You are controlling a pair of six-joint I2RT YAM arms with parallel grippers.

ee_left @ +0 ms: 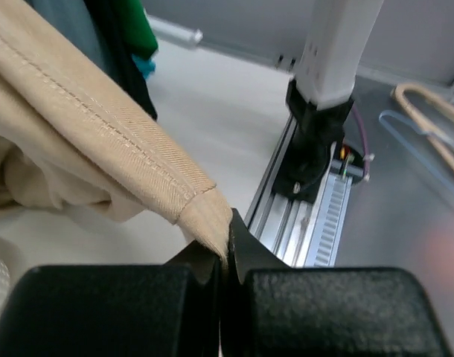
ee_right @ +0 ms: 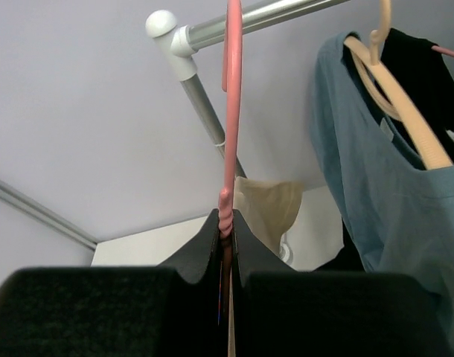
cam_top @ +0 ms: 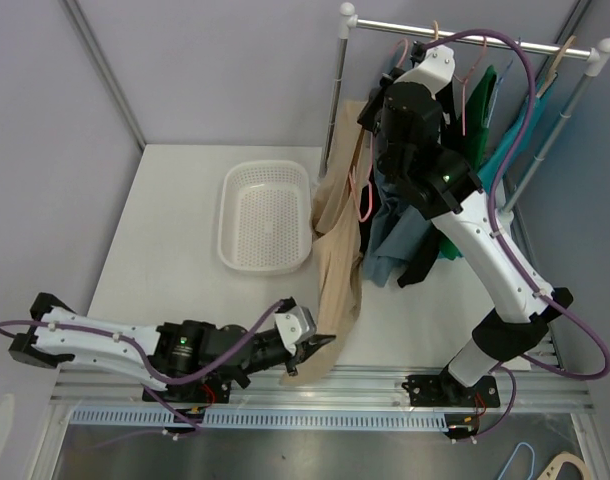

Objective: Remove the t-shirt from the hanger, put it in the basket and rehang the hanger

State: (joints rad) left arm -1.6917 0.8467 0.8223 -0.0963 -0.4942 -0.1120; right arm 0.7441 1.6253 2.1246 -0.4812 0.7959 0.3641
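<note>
basket (cam_top: pixel 265 215): white, on surface (cam_top: pixel 175 230), just left of t-shirt
L pincer (ee_left: pixel 225 249): clamped on t-shirt hem corner, low at near edge
t-shirt (cam_top: pixel 337 250): beige, hangs at rack's left end, trails down onto surface
hanger (ee_right: pixel 231 111): pink, unhooked from rail (ee_right: pixel 272 15)
R pincer (ee_right: pixel 227 223): clamped on hanger stem, below rail

White basket (cam_top: pixel 225 230), clothes rail (cam_top: pixel 385 26), hanging blue shirt (ee_right: pixel 376 186)

The beige t-shirt (cam_top: pixel 337 240) hung bunched from the thin pink hanger (ee_right: pixel 231 111) and trailed down over the white table (cam_top: pixel 165 250) toward its near edge, its stitched hem corner pinched in the left gripper (cam_top: pixel 323 347), the hanger's neck clamped in the right gripper (ee_right: pixel 228 223).
</note>
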